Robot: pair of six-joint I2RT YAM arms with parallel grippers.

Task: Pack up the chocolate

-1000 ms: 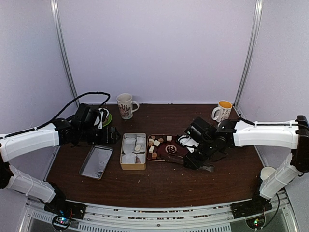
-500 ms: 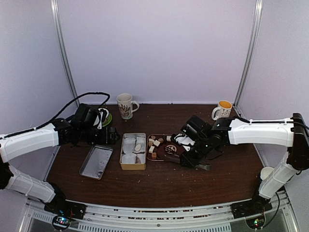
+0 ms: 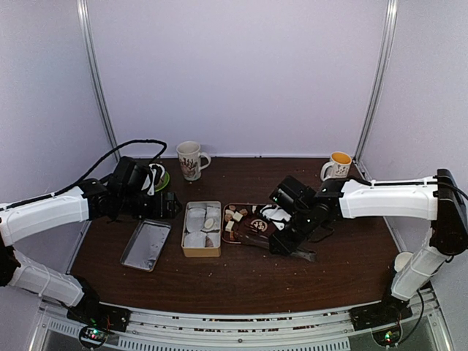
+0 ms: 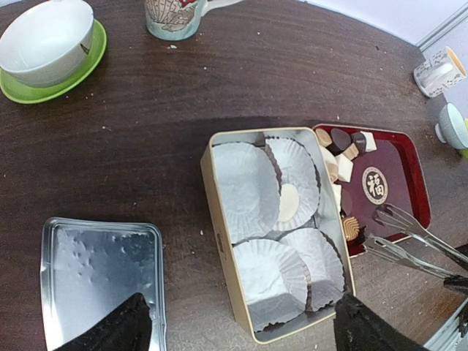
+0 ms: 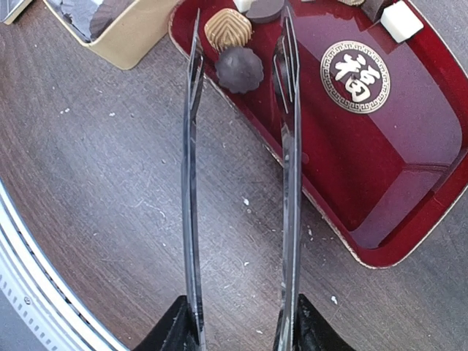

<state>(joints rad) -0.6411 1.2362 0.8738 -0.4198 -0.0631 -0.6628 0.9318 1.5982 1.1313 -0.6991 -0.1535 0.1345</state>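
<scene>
Right wrist view: the right claw (image 5: pixel 238 330) is gripping the tongs (image 5: pixel 290 183), whose tips are standing parted on either side of a dark round piece (image 5: pixel 239 69) near the rim of the red tray (image 5: pixel 380 168), apparently clear of it. Most of the chocolate (image 4: pixel 338 164) is lying on this tray, at the middle of the bench (image 4: pixel 146 110). Just beside the tray, on its left-edge side, the tin (image 4: pixel 212 212) is holding four paper cups (image 4: pixel 245 186); only one is carrying a cream piece (image 4: pixel 290 202). The left claw (image 4: pixel 238 333) is hanging wide and empty to the left of the tin. Packing is judged barely begun: three cups are showing no piece, and the lid (image 4: pixel 95 270) is lying off, nearer the left edge.
</scene>
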